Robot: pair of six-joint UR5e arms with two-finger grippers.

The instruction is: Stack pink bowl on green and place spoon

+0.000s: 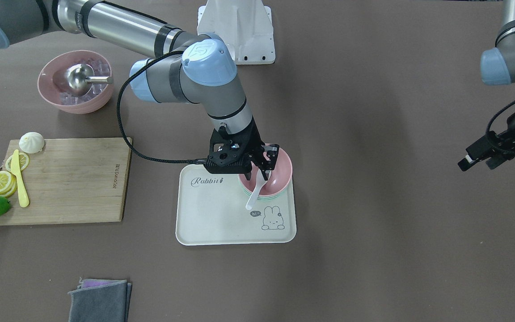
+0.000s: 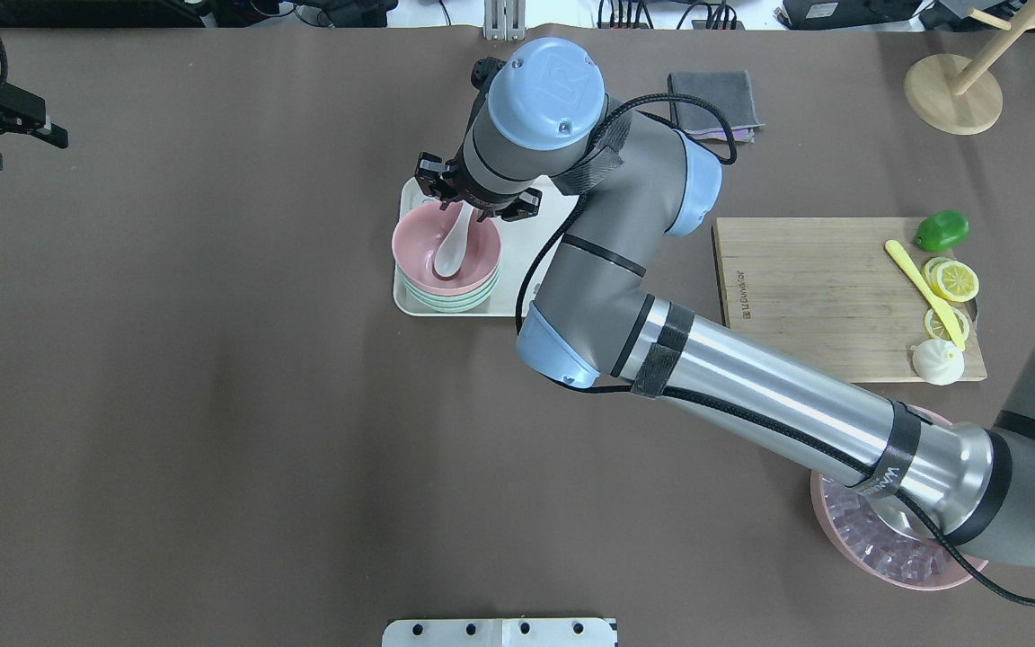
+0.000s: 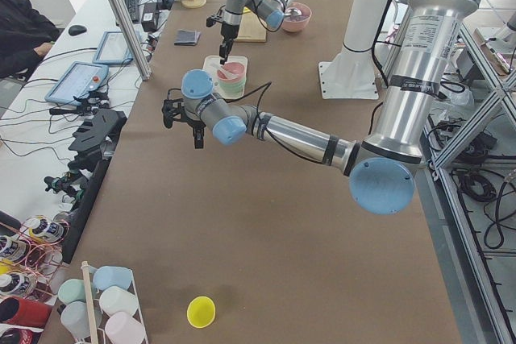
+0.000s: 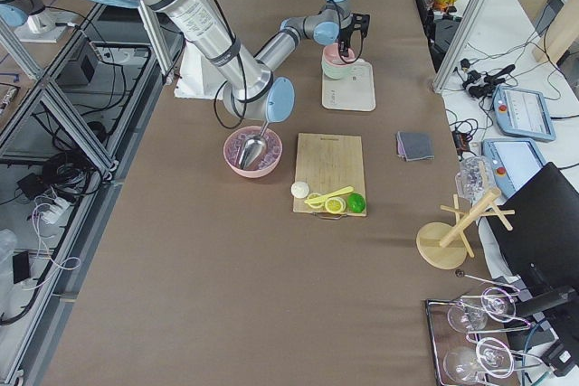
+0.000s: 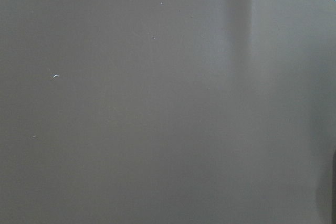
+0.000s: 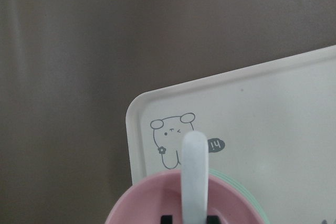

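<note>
The small pink bowl [image 1: 280, 172] sits nested on the mint-green bowl stack [image 1: 266, 197] at the corner of a white rabbit tray [image 1: 213, 214]. The white spoon [image 1: 254, 197] lies with its oval end inside the pink bowl [image 2: 419, 243] and its handle slanting out over the rim. My right gripper [image 1: 266, 163] hangs right over the bowl. In the right wrist view its fingertips [image 6: 167, 219] flank the spoon [image 6: 194, 171] closely, but it is opening, letting go of it. My left gripper [image 1: 476, 163] hovers open and empty, far off at the table's side.
A wooden cutting board [image 1: 69, 179] carries lemon slices, a lime, a bun and a yellow knife [image 1: 19, 179]. The larger pink bowl with ice and steel scoop [image 1: 75, 87] stands behind it. A folded grey cloth [image 1: 99, 299] lies near the operators' edge.
</note>
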